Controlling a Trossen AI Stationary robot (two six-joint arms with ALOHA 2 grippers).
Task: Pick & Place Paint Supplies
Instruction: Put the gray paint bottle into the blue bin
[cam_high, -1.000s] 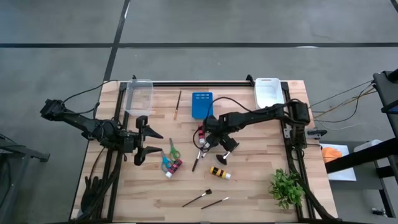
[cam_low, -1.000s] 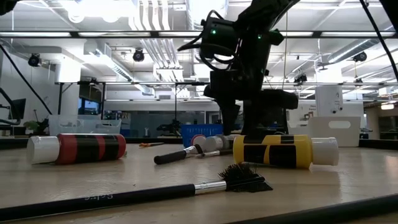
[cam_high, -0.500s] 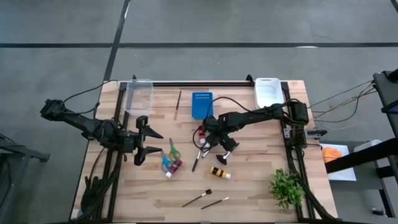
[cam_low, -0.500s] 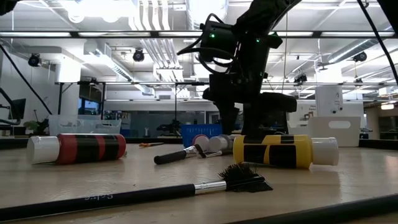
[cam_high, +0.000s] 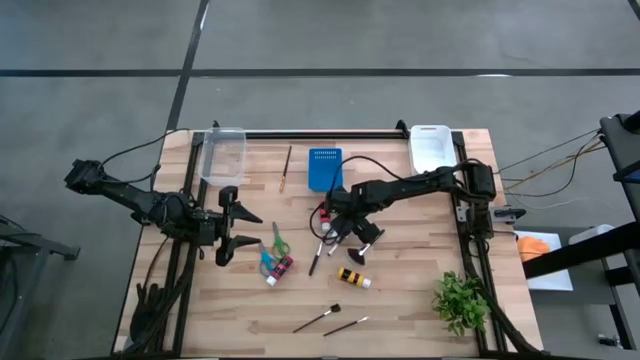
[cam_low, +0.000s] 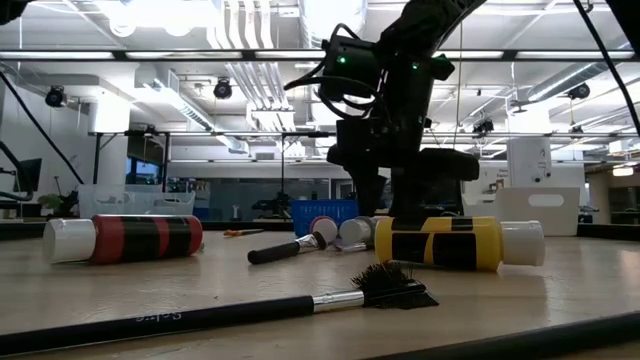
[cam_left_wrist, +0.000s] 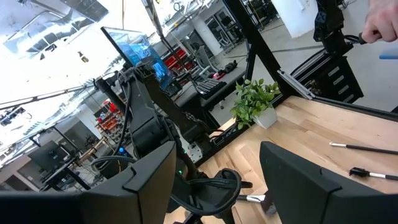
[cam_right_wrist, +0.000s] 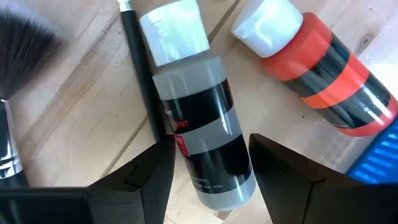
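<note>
In the right wrist view a grey paint bottle (cam_right_wrist: 198, 118) with a black label and a white cap lies on its side on the wood, beside an orange-red bottle (cam_right_wrist: 323, 74) and a dark-handled brush (cam_right_wrist: 140, 81). My right gripper (cam_right_wrist: 211, 144) (cam_high: 331, 228) is down over the grey bottle and part open around it. A yellow-and-black bottle (cam_low: 440, 243), a red-and-black bottle (cam_low: 125, 238) and more brushes (cam_high: 318, 320) lie nearer the front. Scissors (cam_high: 277, 242) lie left of centre. My left gripper (cam_high: 246, 228) hangs open and level at the table's left. My right gripper has the grey bottle's body (cam_right_wrist: 208, 158) between its two part-open fingers, not yet gripped, at the black label toward the bottom end. The fingers come steeply from above and lie across the bottle, which sits slightly askew between them. The bottle lies on its side on the table.
A blue square holder (cam_high: 324, 168) stands at the back centre, a clear bin (cam_high: 222, 155) at the back left and a white bin (cam_high: 430, 148) at the back right. A green plant (cam_high: 460, 300) stands at the front right. A wooden brush (cam_high: 287, 170) lies by the holder.
</note>
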